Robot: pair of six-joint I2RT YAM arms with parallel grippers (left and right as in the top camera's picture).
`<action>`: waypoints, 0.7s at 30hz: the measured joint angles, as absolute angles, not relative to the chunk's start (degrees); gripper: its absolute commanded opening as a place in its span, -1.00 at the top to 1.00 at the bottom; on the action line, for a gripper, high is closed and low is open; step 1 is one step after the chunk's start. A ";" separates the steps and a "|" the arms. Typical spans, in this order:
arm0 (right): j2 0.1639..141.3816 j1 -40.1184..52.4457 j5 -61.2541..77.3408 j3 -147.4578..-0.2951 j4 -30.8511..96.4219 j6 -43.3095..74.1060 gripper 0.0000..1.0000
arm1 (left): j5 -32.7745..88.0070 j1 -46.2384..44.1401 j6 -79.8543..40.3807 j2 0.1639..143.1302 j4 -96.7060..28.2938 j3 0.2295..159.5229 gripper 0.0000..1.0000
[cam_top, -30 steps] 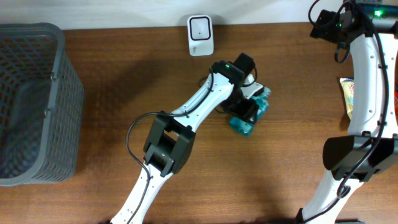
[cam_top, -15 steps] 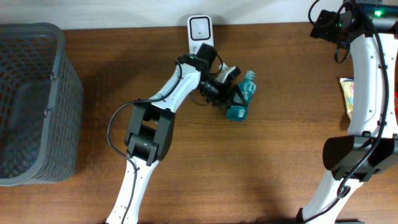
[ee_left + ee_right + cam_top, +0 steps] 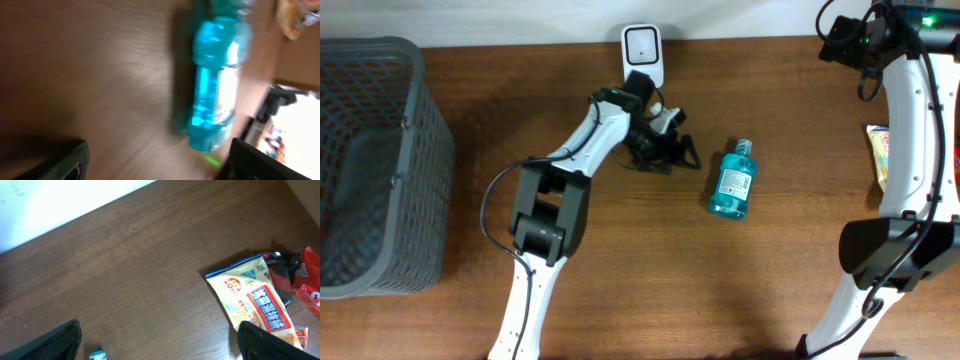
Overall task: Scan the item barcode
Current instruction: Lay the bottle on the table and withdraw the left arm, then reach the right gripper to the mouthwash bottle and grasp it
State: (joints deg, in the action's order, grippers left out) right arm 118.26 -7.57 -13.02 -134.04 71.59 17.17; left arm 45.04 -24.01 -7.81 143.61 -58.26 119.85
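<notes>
Teal plastic marks your item. From overhead, the bottle (image 3: 732, 182) lies flat on the wooden table (image 3: 620, 280), with its cap toward the far edge and a pale label facing up. Your left gripper (image 3: 676, 160) sits near it on the scanner side, clear of it, its 2 fingers splayed wide and holding nothing. The white scanner (image 3: 643, 55) stands at the far edge, just behind that wrist. A grey mesh basket (image 3: 380, 170) fills the left end. The right arm (image 3: 912, 150) runs along the right edge, over a snack packet (image 3: 877, 155).

From the left wrist the picture is blurred. You see the bottle (image 3: 212, 85) ahead and to the right, lying on the wood. The 2 dark fingers (image 3: 60, 165) stand far apart at the lower corners.

From the right wrist, your right gripper (image 3: 159, 330) is spread wide over bare wood, gripping nothing. The yellow snack packet (image 3: 252, 302) lies to the right, touching red wrappers (image 3: 310, 277).
</notes>
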 measured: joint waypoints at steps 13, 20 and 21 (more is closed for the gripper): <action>118.28 -7.57 -10.76 -134.04 70.06 17.23 -0.97 | 14.68 -4.27 -9.96 128.40 -76.53 127.24 -0.98; 118.34 -7.57 7.55 -128.46 90.41 11.86 -0.97 | 14.09 -3.75 -10.13 128.40 -77.14 127.24 -0.98; 118.37 -7.57 9.65 -125.23 91.15 10.61 -0.97 | 14.09 -3.75 -10.13 128.42 -77.19 127.24 -0.98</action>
